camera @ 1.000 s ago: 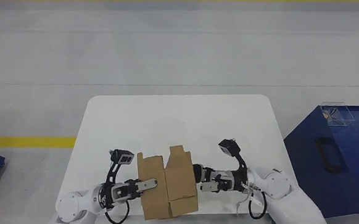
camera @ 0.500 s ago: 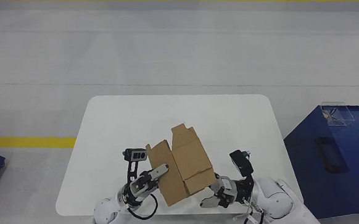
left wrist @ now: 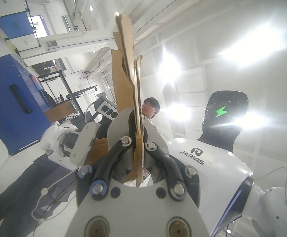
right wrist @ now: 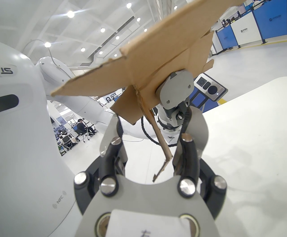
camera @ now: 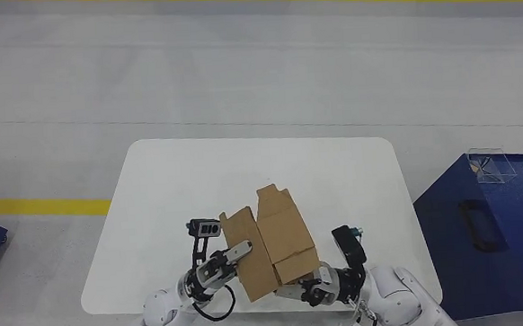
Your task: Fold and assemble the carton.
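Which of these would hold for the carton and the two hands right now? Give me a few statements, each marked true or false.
1. The left hand is shut on the carton. True.
2. The right hand is clamped shut on the carton. False: it is open, with a carton edge in the gap.
3. The carton lies flat in the middle of the table. False: it is held up over the table's near edge.
4. The carton is not yet a closed box. True.

Carton (camera: 268,239): plain brown cardboard. Table (camera: 244,168): white, unpatterned. Floor (camera: 238,65) around table: pale grey. Yellow stripe (camera: 39,207) left of table, a second beyond its far edge. Cabinet (camera: 483,248) right of table: blue. Left gripper (left wrist: 135,116): white with black. Right gripper (right wrist: 154,125): grey, possibly bare metal, with black.
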`<state>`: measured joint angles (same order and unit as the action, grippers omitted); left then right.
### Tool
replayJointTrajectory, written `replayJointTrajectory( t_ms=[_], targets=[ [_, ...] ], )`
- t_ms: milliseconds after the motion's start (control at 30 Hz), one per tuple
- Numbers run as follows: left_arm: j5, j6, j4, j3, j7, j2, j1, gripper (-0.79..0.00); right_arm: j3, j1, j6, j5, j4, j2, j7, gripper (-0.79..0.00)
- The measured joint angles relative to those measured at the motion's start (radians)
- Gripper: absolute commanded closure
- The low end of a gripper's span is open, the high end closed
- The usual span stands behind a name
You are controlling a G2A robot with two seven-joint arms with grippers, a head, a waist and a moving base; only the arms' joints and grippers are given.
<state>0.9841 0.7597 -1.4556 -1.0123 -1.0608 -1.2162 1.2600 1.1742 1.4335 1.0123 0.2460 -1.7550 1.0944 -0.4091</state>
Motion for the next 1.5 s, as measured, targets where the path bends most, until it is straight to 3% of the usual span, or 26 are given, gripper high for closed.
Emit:
replayJointTrajectory(
  t_ms=[200, 233, 267, 433, 733, 900, 1167, 1267, 1500],
  targets=[
    [0.026, -0.023, 0.010, -0.018, -0.023, -0.009, -0.002, 0.000, 0.008, 0.019, 0.000, 0.016, -0.020, -0.017, 0.023, 0.000],
    [0.027, -0.025, 0.013, -0.020, -0.025, -0.010, -0.002, -0.465, 0.009, 0.021, 0.000, 0.015, -0.021, -0.020, 0.026, 0.000],
    [0.029, -0.027, 0.018, -0.023, -0.027, -0.013, -0.003, -0.785, 0.009, 0.024, 0.000, 0.009, -0.021, -0.024, 0.027, 0.000],
    [0.046, -0.028, 0.044, -0.055, -0.028, -0.019, -0.006, -0.785, 0.018, 0.024, 0.000, -0.076, 0.001, -0.042, -0.002, 0.000],
    [0.100, -0.044, 0.129, -0.219, -0.044, -0.013, 0.002, -0.785, 0.077, 0.025, 0.000, -0.310, 0.089, -0.088, -0.177, 0.000],
    [0.090, -0.082, 0.083, -0.283, -0.083, -0.012, 0.018, -0.785, 0.044, 0.012, -0.060, -0.418, 0.136, -0.100, -0.301, 0.000],
    [0.089, -0.084, 0.081, -0.283, -0.084, -0.012, 0.019, -0.785, 0.042, 0.011, -0.063, -0.395, 0.124, -0.100, -0.295, 0.000],
    [0.057, -0.094, 0.064, -0.288, -0.065, -0.010, 0.015, -0.785, 0.039, 0.001, -0.114, -0.259, 0.085, -0.100, -0.318, 0.000],
    [-0.192, -0.069, -0.027, -0.291, -0.070, -0.002, 0.019, -0.785, 0.028, 0.014, -0.163, 0.011, -0.013, -0.105, -0.353, 0.000]
  ],
)
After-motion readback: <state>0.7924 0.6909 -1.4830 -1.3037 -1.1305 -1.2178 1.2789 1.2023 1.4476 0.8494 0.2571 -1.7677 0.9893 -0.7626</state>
